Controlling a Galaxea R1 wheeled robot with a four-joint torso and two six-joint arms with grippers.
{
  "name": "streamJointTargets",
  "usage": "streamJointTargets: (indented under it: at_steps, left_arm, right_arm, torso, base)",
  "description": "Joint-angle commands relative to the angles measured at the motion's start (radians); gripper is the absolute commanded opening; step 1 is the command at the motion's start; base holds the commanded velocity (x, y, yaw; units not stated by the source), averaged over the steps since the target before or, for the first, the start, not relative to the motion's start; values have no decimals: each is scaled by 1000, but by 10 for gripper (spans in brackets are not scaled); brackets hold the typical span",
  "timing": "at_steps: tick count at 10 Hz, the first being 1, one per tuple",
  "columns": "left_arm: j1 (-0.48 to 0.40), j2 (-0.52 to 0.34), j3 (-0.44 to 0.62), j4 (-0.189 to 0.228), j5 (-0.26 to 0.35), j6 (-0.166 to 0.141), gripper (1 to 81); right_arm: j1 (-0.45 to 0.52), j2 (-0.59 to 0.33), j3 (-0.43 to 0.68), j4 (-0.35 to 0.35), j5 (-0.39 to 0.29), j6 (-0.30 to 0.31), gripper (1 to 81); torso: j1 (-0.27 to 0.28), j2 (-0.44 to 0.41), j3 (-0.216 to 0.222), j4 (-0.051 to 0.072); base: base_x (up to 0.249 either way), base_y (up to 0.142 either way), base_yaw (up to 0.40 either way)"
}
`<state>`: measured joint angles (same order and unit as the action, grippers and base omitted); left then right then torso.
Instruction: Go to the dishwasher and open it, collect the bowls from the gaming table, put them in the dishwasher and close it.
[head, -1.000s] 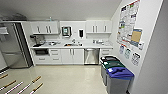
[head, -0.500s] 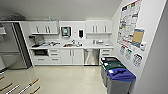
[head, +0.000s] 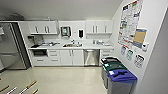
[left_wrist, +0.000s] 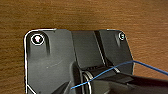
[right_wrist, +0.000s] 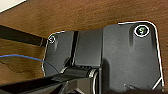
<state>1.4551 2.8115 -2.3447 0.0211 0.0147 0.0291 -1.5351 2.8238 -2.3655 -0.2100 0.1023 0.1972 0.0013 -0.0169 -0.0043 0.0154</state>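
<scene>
We face the kitchenette from across the pale floor, and the dishwasher with its brushed stainless-steel front and horizontal bar handle (head: 91, 57) sits closed under the white countertop (head: 75, 46) at about our twelve o'clock, a touch toward one, well apart from us. Its handle runs level from nine to three, and three lidded waste bins (head: 117, 75) stand near at our three o'clock. We cannot tell whether either gripper is released or clenched, nor which arm is nearer.

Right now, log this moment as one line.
phase: facing kitchenette | dishwasher: shut, under counter | bins: right wall | tools: state unclear
</scene>
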Motion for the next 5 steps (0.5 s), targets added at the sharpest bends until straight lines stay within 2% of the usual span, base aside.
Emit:
streamJointTargets:
  at_steps: [1,4,5]
  left_arm:
    - [-57,-13,15,-12,50,3,811]
    - [-57,-12,15,-10,50,3,811]
    - [-57,-12,15,-12,50,3,811]
  right_arm:
    - [51,-10,10,1,-46,-5,811]
    - [48,-10,6,3,-46,-5,811]
    - [49,-10,5,3,-46,-5,811]
  torso:
    - [0,0,0,0]
    - [0,0,0,0]
    - [0,0,0,0]
  base:
    - [89,0,0]
    - [89,0,0]
    - [89,61,0]
